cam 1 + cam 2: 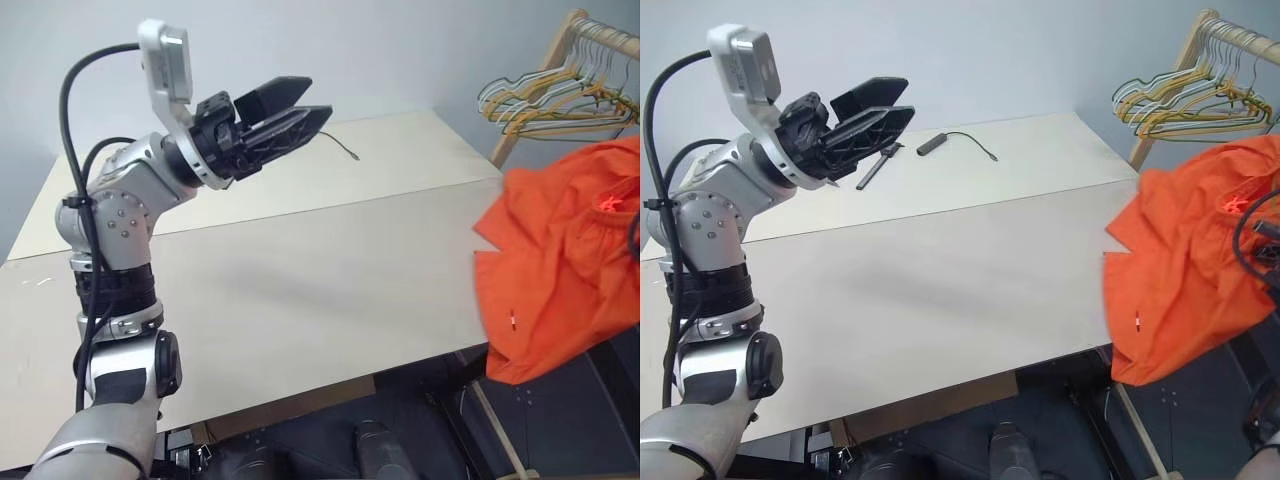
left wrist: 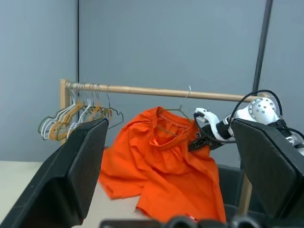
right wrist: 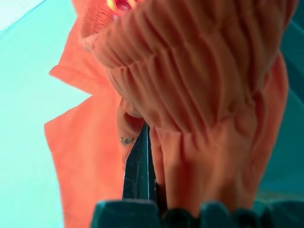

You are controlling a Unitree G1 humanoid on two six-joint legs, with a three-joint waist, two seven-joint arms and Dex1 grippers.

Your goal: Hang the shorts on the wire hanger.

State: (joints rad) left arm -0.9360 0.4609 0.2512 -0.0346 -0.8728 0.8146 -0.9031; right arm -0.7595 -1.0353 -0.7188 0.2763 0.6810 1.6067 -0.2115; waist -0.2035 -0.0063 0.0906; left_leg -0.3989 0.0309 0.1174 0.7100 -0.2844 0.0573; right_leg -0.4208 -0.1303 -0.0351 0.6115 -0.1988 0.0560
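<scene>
left pincer [image 1: 292, 115]: raised above the near-left part of the pale beige tabletop [image 1: 300, 290], black fingers spread wide with nothing between them, pointing across toward the robot's right.
right pincer [image 3: 142, 161]: clenched on the gathered elastic waistband of the bright orange thin-fabric shorts [image 1: 560, 270]; its black fingers are pressed together with the cloth bunched round them.
shorts: held up off the right edge of the tabletop, well apart from the left pincer; the waistband is uppermost and the legs hang slack below it, with a tiny white mark low on the fabric.
thin dark wire hanger [image 2: 178, 110]: seen from the left wrist, it hangs by its curved hook from the wooden rail [image 2: 156, 90], and its wire shoulders seem to sit in the open waistband; i can't tell how far in it is seated.
key relation: the shorts and hanger lie to the robot's right, under the rail; the right arm is already on them and the left is far off.
farther back: a bunch of yellow, green and white hangers [image 1: 550, 95] at the rail's end, and a small dark cable [image 1: 960, 140] on the far tabletop.
judgement: the next move probably depends on settling the waistband level along the hanger.
</scene>
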